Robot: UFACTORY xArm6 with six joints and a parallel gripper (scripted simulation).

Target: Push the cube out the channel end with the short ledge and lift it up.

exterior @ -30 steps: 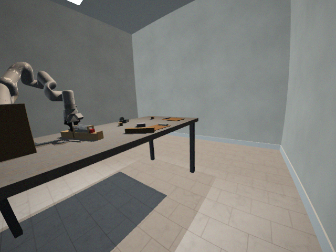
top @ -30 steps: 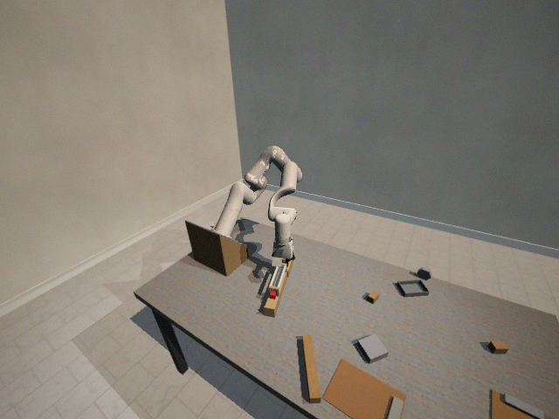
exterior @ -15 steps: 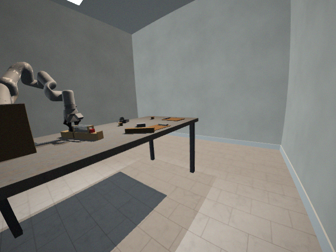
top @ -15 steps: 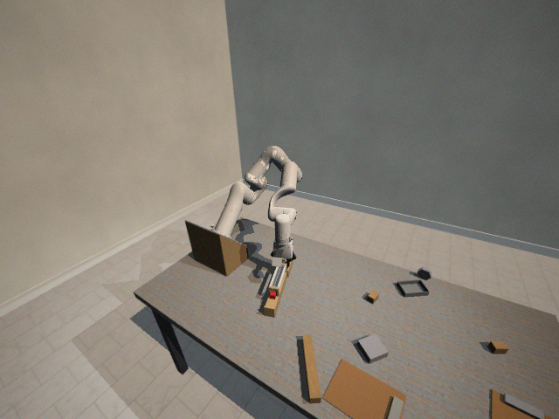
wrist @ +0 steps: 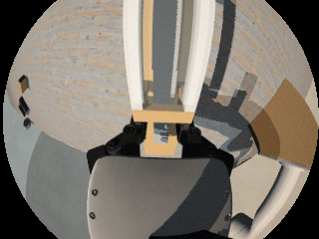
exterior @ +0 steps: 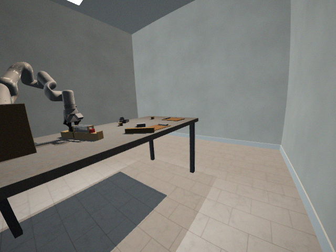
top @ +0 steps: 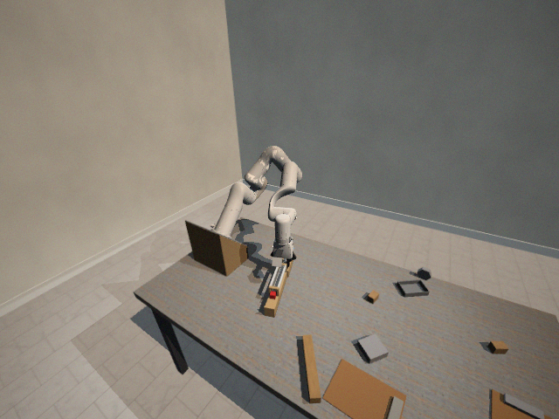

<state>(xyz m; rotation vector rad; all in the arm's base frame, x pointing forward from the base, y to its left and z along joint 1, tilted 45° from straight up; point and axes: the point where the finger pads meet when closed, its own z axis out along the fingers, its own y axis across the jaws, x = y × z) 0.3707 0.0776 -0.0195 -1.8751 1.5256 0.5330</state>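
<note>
Where the high view looks down, a white six-joint arm (top: 252,180) bends over a grey wood-grained counter (top: 203,306) and points its claw (top: 283,257) straight down at the 1 o'clock end of a long tan wooden channel with pale clear walls (top: 276,288). The small red cube (top: 272,294) sits in the channel toward its 7 o'clock end, with a short stretch of tan wood beyond it. A brown upright board stands at 10 o'clock from the channel. A long tan plank (top: 311,367) lies well apart at 5 o'clock.

From the side view the channel (exterior: 96,135) lies across the counter (exterior: 81,159). The cube (exterior: 92,130) rests just past the 3 o'clock end of the clear walls, low on the tan base. The claw (exterior: 71,124) hangs over the 9 o'clock end.

In the wrist view the claw (wrist: 161,135) is part-way open. Its dark fingers stand either side of a tan T-shaped piece (wrist: 161,119) and grip nothing. A grey bar (wrist: 165,27) runs from that piece toward 12 o'clock between the white walls. The cube does not show here.
</note>
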